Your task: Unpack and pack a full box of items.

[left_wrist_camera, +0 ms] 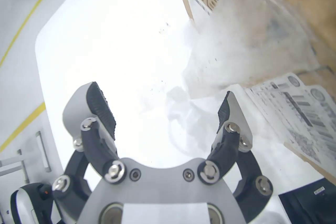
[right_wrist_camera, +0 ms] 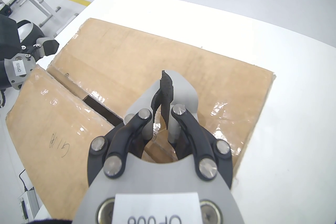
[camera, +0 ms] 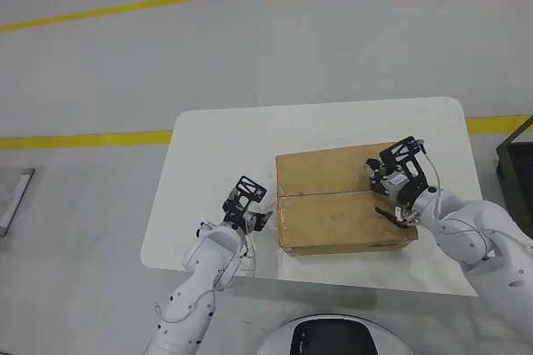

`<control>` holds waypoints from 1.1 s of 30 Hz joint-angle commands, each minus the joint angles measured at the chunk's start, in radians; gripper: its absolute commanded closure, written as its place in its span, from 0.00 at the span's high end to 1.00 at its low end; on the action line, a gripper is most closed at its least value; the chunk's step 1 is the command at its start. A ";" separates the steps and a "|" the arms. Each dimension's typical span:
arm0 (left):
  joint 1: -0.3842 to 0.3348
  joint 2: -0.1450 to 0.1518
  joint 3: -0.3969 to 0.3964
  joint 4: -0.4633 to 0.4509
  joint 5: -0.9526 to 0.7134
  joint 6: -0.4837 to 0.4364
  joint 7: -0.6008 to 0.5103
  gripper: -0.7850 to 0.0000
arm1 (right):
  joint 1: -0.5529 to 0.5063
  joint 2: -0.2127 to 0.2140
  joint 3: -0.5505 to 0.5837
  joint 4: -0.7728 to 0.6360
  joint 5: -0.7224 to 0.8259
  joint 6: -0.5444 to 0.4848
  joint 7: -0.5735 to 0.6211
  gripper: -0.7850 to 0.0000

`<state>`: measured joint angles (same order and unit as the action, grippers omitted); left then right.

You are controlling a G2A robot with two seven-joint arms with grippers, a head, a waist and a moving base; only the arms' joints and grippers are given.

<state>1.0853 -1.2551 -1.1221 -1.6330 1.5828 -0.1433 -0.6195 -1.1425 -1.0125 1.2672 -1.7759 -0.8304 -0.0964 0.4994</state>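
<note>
The box [camera: 344,199], centre right in the top view, has its flaps [right_wrist_camera: 157,59] down, so its contents are hidden; the dark gap [right_wrist_camera: 101,109] between them shows nothing inside. In the left wrist view a blurred, translucent film [left_wrist_camera: 249,33] veils the box's side, and the frame edge cuts the box off. The right pincer [right_wrist_camera: 165,83] covers the gap's near end.

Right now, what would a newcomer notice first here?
A cardboard box lies on the white table, closed along a middle seam. The right gripper sits shut above that seam at one end; the left gripper hangs open over the table beside the other end.
</note>
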 commanded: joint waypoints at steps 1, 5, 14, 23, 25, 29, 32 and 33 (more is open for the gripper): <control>0.000 -0.004 0.002 -0.006 -0.004 0.040 0.034 1.00 | 0.004 -0.001 -0.002 0.004 -0.011 0.002 0.004 0.00; 0.003 -0.008 -0.002 -0.026 -0.006 0.071 0.078 1.00 | 0.010 -0.005 -0.006 0.012 -0.015 0.000 0.005 0.00; 0.029 -0.013 -0.045 -0.076 -0.056 0.120 0.121 1.00 | 0.022 -0.012 -0.011 0.024 -0.014 -0.010 0.009 0.00; 0.023 -0.021 -0.069 -0.118 -0.134 0.136 0.144 1.00 | 0.029 -0.018 -0.012 0.032 -0.017 -0.013 0.010 0.00; 0.015 -0.023 -0.068 -0.128 -0.154 0.129 0.148 1.00 | 0.030 -0.020 -0.013 0.033 -0.018 -0.015 0.011 0.00; -0.003 -0.028 -0.065 -0.153 -0.187 0.116 0.141 1.00 | 0.026 -0.022 -0.013 0.034 -0.022 -0.014 0.013 0.00; -0.014 -0.031 -0.058 -0.184 -0.203 0.104 0.128 1.00 | 0.023 -0.023 -0.012 0.037 -0.026 -0.018 0.012 0.00; -0.017 -0.032 -0.054 -0.193 -0.204 0.103 0.120 1.00 | 0.022 -0.024 -0.012 0.038 -0.027 -0.019 0.011 0.00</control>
<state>1.0720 -1.2861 -1.1804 -1.8147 1.3785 -0.0379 -0.4911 -1.1195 -1.0356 1.2549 -1.7388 -0.8559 -0.1142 0.5116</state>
